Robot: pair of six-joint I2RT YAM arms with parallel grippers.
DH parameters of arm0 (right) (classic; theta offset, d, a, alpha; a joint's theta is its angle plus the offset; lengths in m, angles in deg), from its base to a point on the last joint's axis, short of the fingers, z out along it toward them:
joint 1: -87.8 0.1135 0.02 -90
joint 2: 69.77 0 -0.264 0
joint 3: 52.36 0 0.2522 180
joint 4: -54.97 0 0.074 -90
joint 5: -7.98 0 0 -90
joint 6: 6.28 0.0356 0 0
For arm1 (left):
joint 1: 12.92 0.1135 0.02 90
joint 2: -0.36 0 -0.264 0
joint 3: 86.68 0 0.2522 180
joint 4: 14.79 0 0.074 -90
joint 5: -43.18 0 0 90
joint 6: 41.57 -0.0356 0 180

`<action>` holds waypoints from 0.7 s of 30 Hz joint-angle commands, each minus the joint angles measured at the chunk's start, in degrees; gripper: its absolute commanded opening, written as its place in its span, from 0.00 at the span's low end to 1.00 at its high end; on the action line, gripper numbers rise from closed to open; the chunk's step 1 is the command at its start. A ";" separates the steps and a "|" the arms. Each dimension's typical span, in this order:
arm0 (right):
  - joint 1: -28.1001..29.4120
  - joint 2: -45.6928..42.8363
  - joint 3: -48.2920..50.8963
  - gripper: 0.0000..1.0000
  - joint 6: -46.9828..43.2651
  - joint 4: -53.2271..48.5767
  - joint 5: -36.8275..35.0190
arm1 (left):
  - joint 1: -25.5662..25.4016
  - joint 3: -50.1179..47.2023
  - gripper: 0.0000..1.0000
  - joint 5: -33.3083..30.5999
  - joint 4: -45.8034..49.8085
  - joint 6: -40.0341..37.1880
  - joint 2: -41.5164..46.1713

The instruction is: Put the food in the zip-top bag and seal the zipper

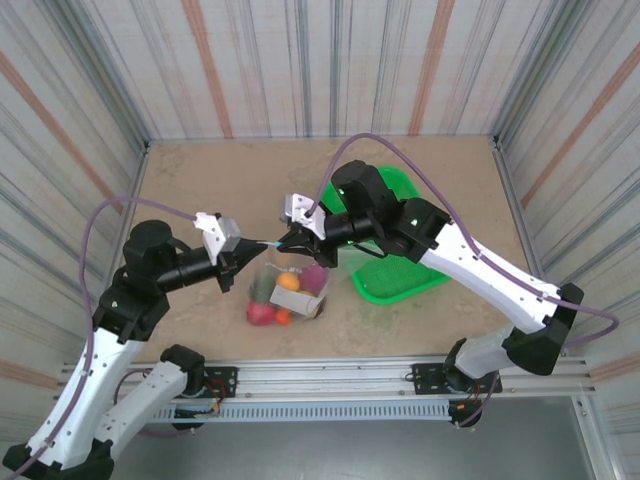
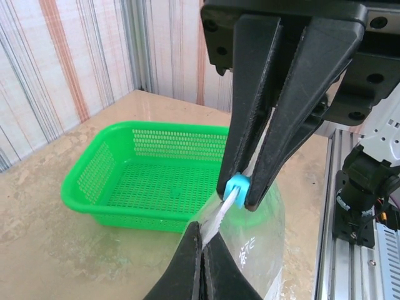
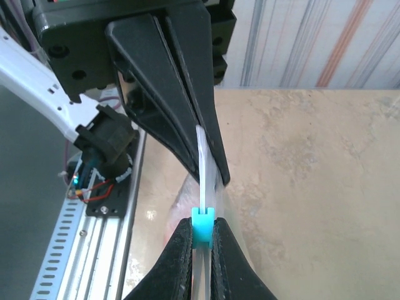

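left pincer (image 2: pixel 200 240) pinching zipper (image 3: pixel 202 165) end; right pincer (image 3: pixel 201 230) clamped on blue slider (image 2: pixel 236 185); food (image 1: pixel 262 314) blurred through bag (image 2: pixel 265 250).

zip-top bag (image 2: pixel 262 240): cut off at bottom edge | basket (image 1: pixel 392 286): part-hidden under right arm (image 1: pixel 462 252)

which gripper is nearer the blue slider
Right gripper: its jaws are shut on the slider. Left gripper pinches the zipper a little further along.
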 commanded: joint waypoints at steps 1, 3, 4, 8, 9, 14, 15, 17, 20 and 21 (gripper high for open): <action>-2.31 -3.25 2.74 0.00 2.31 -6.56 -2.84 | 0.56 0.31 0.00 -6.45 -4.58 0.94 2.37; -3.59 -4.26 4.08 0.00 3.08 -6.59 -2.87 | 0.65 0.57 0.00 -9.09 -3.41 1.17 2.62; -4.40 -4.80 4.77 0.00 3.44 -6.84 -2.95 | 0.65 0.65 0.00 -10.83 -2.62 1.19 2.94; -7.08 -7.07 7.90 0.00 5.32 -6.89 -4.74 | 0.74 -0.59 0.00 -20.29 -0.41 1.73 5.59; -7.64 -7.48 8.56 0.00 5.62 -7.03 -5.24 | 0.82 -0.96 0.00 -22.68 -0.03 1.97 6.24; -9.38 -9.83 11.30 0.00 5.80 -8.85 -11.35 | 1.35 -2.47 0.00 -32.60 1.49 4.20 8.99; -9.85 -10.33 11.61 0.00 5.79 -9.14 -12.05 | 1.36 -2.82 0.00 -34.19 1.60 4.95 9.51; -10.83 -11.40 12.58 0.00 5.71 -9.16 -12.63 | 1.44 -3.58 0.00 -36.86 1.74 6.26 10.39; -12.30 -12.88 13.63 0.00 5.60 -8.55 -13.62 | 1.53 -4.15 0.00 -40.41 2.52 8.06 10.66; -12.81 -13.19 13.82 0.00 5.56 -8.39 -13.97 | 1.53 -4.38 0.00 -41.92 2.81 8.78 10.66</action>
